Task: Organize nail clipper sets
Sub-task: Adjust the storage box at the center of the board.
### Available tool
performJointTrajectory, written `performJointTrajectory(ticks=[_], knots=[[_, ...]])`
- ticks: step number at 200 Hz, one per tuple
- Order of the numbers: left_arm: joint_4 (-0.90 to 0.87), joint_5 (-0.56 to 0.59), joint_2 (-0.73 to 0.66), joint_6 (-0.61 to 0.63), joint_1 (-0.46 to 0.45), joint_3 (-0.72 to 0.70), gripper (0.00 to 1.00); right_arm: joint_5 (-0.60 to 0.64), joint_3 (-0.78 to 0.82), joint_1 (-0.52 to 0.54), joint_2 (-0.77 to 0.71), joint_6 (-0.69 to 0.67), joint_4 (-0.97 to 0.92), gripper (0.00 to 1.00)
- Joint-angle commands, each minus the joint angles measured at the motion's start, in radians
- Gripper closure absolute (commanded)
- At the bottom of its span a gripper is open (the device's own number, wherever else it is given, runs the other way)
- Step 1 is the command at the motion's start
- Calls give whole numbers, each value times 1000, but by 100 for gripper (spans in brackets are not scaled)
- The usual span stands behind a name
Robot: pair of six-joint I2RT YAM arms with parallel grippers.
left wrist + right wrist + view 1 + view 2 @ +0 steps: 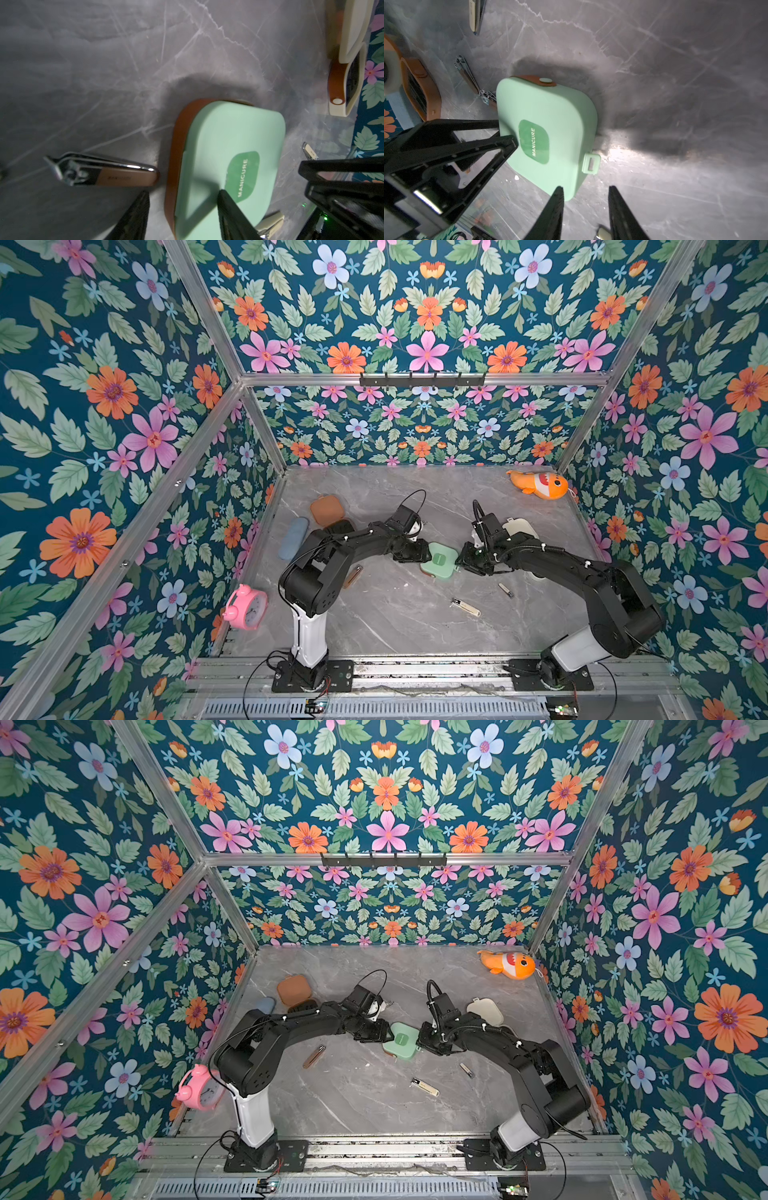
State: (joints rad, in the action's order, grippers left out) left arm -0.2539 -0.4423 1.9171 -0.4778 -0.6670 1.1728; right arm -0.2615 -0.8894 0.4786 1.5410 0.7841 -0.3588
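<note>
Left claw [182, 191], jaws apart, straddles the mint case's [228, 135] edge, one finger [230, 209] atop it; we log right claw [586, 187], parted and empty, just beside its opposite side.

Pink alarm clock [245, 608] lies near pale blue case [293, 538], orange plush fish [540, 485] well apart.

I get the stereo head looking steeply down from high above the front edge, so in both top views the grey table [395, 626] sits far off in the lower middle. Both wrist cameras hang close over it, sharing the mint green case [228, 135] from opposite sides.
</note>
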Motion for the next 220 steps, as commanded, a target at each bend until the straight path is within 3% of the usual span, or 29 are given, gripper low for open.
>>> performJointTrajectory(ticks=[1,220], knots=[[-48,41,15,27,-9,4,48,-7,-6,2,-2,2,-9,64],[-31,15,39,19,-23,7,51,-75,-17,2,158,39,93,67]])
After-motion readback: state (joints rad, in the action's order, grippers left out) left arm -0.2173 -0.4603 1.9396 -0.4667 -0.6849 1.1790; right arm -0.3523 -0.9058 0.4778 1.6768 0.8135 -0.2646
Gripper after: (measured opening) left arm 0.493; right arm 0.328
